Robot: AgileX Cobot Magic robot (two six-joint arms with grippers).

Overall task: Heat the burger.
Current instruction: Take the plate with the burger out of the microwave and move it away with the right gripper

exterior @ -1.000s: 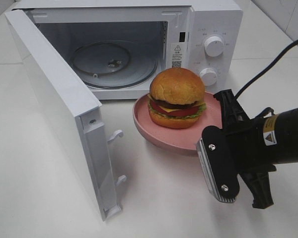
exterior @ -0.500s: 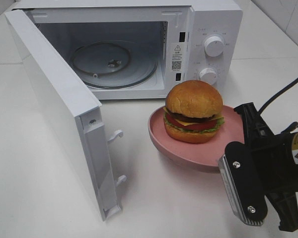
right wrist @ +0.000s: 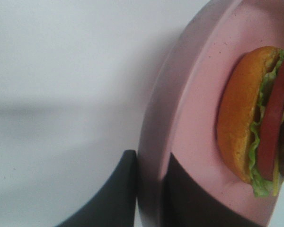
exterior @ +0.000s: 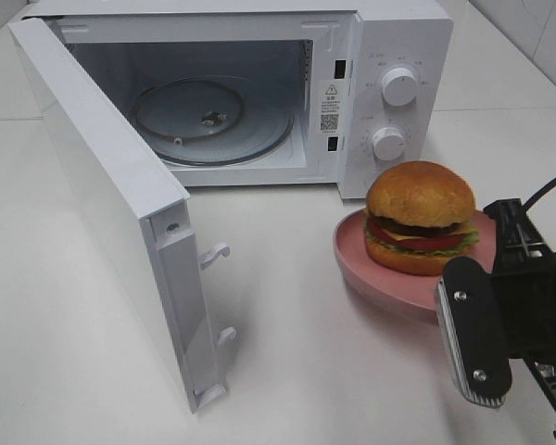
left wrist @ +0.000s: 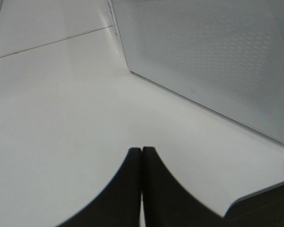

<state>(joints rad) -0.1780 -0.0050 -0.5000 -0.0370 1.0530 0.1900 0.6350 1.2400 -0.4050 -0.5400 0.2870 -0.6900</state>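
From the high camera, the burger (exterior: pixel 421 218) shows a golden-brown domed bun over dark patty, yellow cheese, red tomato and green lettuce. It sits on a pink plate (exterior: pixel 361 269) held above the white table (exterior: pixel 74 352), in front of the microwave's control panel (exterior: pixel 394 93) and outside the cavity. The microwave (exterior: pixel 259 93) stands with its door (exterior: pixel 111 204) swung wide, the glass turntable (exterior: pixel 213 120) bare. The right gripper (exterior: pixel 500 315) is at the plate's near right edge. Against the earlier frames, plate and burger have moved to the right, away from the open cavity, and the gripper with them.

The left wrist camera shows the left gripper (left wrist: pixel 142 156) with its dark fingers pressed together on nothing, over the table beside a perforated white panel (left wrist: pixel 213 61), probably the microwave door.

The right wrist camera shows the right gripper (right wrist: pixel 149 189) clamped on the plate's rim (right wrist: pixel 154 142), one finger under and one on top, the burger (right wrist: pixel 255 118) close by.
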